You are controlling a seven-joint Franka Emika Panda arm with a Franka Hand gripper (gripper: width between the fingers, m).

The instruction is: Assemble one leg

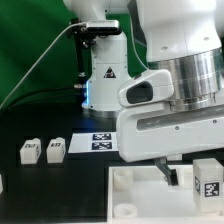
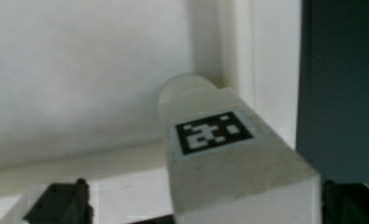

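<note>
A leg point(image 1: 208, 180), a small white post with a black-and-white tag, stands on the large white tray-like piece point(image 1: 130, 192) near its edge at the exterior view's right. My gripper point(image 1: 175, 176) hangs low over the tray, right at that leg, with one finger on each side of it. In the wrist view the leg point(image 2: 225, 150) runs between my fingers, with its tag facing the camera. One finger point(image 2: 60, 205) stands clear of the leg with white tray showing between them. The other finger merges with the dark table. The gripper point(image 2: 207, 212) looks open.
Two more small white legs point(image 1: 30, 150) point(image 1: 56, 149) lie on the black table at the exterior view's left. The marker board point(image 1: 103, 143) lies behind the tray. The robot base point(image 1: 105, 75) stands at the back, with a green backdrop behind it.
</note>
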